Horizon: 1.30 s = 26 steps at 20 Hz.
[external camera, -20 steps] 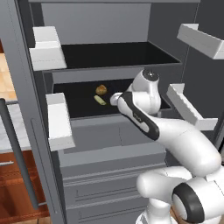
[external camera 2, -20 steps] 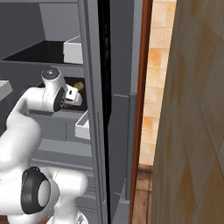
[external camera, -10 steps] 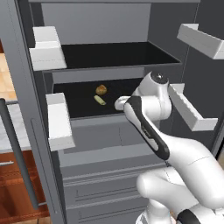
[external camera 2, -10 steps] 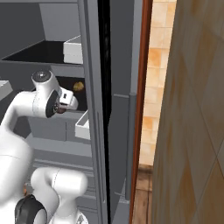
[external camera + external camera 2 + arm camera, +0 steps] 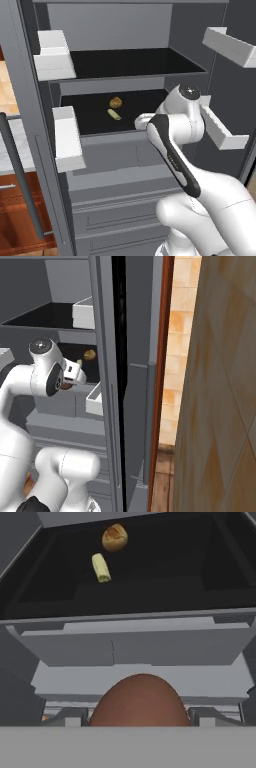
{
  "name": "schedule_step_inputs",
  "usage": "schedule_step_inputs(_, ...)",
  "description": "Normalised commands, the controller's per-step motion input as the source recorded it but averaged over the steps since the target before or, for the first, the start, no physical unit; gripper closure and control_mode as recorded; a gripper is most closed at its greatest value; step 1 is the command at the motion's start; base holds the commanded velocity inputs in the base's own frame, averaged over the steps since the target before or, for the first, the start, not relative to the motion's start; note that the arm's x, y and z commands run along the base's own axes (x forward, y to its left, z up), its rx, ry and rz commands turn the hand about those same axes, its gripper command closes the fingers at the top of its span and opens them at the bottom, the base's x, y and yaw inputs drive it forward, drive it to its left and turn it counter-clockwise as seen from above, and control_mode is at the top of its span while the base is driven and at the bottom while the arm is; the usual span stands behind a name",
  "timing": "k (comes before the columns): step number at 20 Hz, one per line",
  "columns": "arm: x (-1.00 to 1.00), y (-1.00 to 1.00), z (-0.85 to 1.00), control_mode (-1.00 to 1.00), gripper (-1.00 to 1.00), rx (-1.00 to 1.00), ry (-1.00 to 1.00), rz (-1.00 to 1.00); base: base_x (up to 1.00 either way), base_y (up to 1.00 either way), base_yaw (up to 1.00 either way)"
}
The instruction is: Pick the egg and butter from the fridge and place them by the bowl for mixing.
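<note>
The reddish-brown egg sits between the fingers of my gripper, which is shut on it just in front of the fridge, outside the middle shelf's front edge. The pale yellow butter lies on that shelf's black floor, further in and to the left. In the left base view the gripper hangs at the shelf's lip, right of the butter. The right base view shows the hand beside the fridge's side wall. The bowl is out of view.
A golden-orange lumpy ball rests just behind the butter. White door bins stand on the left and another bin on the right. Grey drawers lie below the shelf. A tiled wall stands close on the right.
The hand has drawn back a little from the shelf towards the right, and the elbow has swung right with it. The butter and the golden ball lie where they were.
</note>
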Motion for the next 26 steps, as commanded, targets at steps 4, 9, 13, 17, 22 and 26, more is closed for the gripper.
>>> schedule_step_inputs(4, 0.0, 0.0, 0.0, 1.0, 1.0, 0.0, 0.0, 0.0, -0.48, 0.0, 0.04)
schedule_step_inputs(9, 0.0, 0.0, 0.0, 1.0, 1.0, 0.0, 0.0, 0.0, -0.68, 0.0, 0.01)
schedule_step_inputs(13, 0.0, 0.0, 0.0, 1.0, 1.0, 0.0, 0.0, 0.0, -0.75, 0.0, 0.05)
schedule_step_inputs(17, 0.0, 0.0, 0.0, 1.0, 1.0, 0.0, 0.0, 0.0, -0.63, 0.0, 0.18)
schedule_step_inputs(22, 0.0, 0.0, 0.0, 1.0, 1.0, 0.0, 0.0, 0.0, -0.31, 0.0, 0.82)
schedule_step_inputs(26, 0.0, 0.0, 0.0, 1.0, 1.0, 0.0, 0.0, 0.0, -0.19, 0.0, 0.98)
